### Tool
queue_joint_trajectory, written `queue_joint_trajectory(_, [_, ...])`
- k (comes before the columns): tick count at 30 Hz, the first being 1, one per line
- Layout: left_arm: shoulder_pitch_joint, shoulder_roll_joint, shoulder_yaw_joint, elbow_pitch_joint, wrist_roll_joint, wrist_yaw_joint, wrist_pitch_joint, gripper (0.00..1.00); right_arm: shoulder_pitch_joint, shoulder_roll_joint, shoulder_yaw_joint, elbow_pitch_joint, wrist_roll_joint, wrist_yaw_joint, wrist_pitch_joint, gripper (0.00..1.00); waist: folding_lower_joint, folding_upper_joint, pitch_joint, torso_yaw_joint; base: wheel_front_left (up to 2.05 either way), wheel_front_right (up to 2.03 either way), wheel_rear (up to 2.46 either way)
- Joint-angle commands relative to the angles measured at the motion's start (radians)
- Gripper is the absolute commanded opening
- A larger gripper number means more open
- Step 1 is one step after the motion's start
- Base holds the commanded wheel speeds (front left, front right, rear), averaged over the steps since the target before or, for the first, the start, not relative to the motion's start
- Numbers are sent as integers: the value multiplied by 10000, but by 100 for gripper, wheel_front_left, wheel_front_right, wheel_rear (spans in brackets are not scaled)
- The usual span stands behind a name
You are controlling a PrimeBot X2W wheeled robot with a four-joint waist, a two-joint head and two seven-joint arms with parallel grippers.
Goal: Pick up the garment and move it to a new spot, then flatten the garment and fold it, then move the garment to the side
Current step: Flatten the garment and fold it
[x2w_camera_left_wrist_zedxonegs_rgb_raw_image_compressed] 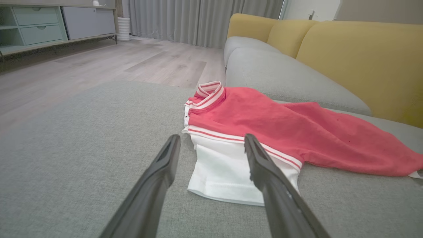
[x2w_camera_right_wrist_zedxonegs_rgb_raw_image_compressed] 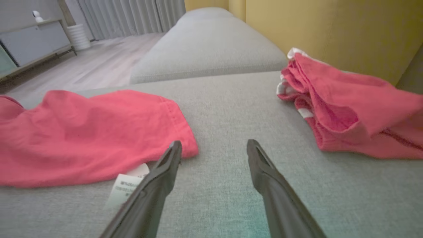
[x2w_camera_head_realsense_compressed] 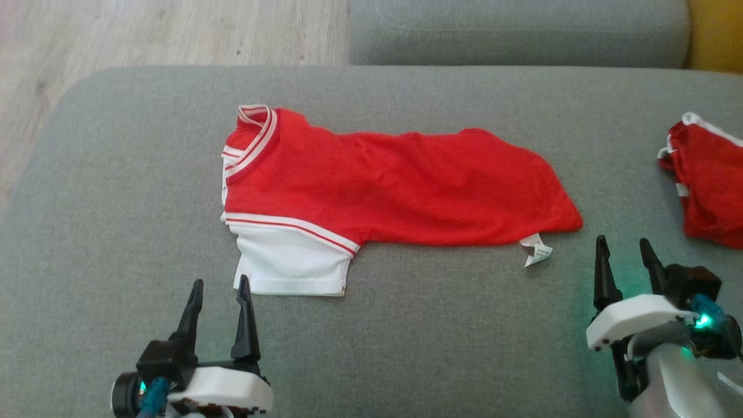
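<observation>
Head view: seeing shirt (x2w_camera_head_realsense_compressed: 400,186) lying mid-seat (x2w_camera_head_realsense_compressed: 406,354), collar toward seat's left end, hem toward its right end, one white sleeve (x2w_camera_head_realsense_compressed: 290,264) poking toward seat's front edge, label (x2w_camera_head_realsense_compressed: 537,251) hanging out at hem corner. Also a second garment (x2w_camera_head_realsense_compressed: 708,180) bunched at seat's far right end, well apart from shirt; leaving that alone. Near seat's front edge, left gripper (x2w_camera_head_realsense_compressed: 221,280): fingers spread, empty, aimed at sleeve and just short of it. Same front edge, further right, right gripper (x2w_camera_head_realsense_compressed: 623,240): fingers spread, empty, just beside label. Reading this as mid-fold: placement and flattening look mostly done, apart from some ripples across red body. Looks doubled lengthwise, going by the single sleeve showing, but can't confirm layers from here. Likely next: tuck sleeve back over body, or bring hem over to collar. Calls for dropping both grippers low to seat and pinching through all layers, left at sleeve cuff, right at hem corner. Then lifting and carrying together to keep fold line straight. Worth watching: catching label alone instead of hem, or snagging seat fabric. Side move not yet due.
</observation>
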Motion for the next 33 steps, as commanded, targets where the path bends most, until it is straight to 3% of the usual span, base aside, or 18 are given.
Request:
queue_joint_trajectory(1, [-545,38,326,-291,66,-41,-124,100,-182,-29,322,-386,52,65,-171,100,0,0,-126,-37,0,0,0])
queue_joint_trajectory(15, [37,-28,196,-19,-151,-276,-124,100,1994,-29,1716,-3550,1230,65,179,100,0,0,-1070,-107,0,0,0])
queue_joint_trajectory(21, [108,41,234,64,-259,-300,-102,100,2282,-29,2229,-3952,1498,65,422,100,0,0,-1212,-56,0,0,0])
queue_joint_trajectory(33, [42,123,175,271,-357,-350,3,100,2454,-29,2316,-4071,1508,65,577,100,0,0,-1245,33,0,0,0])
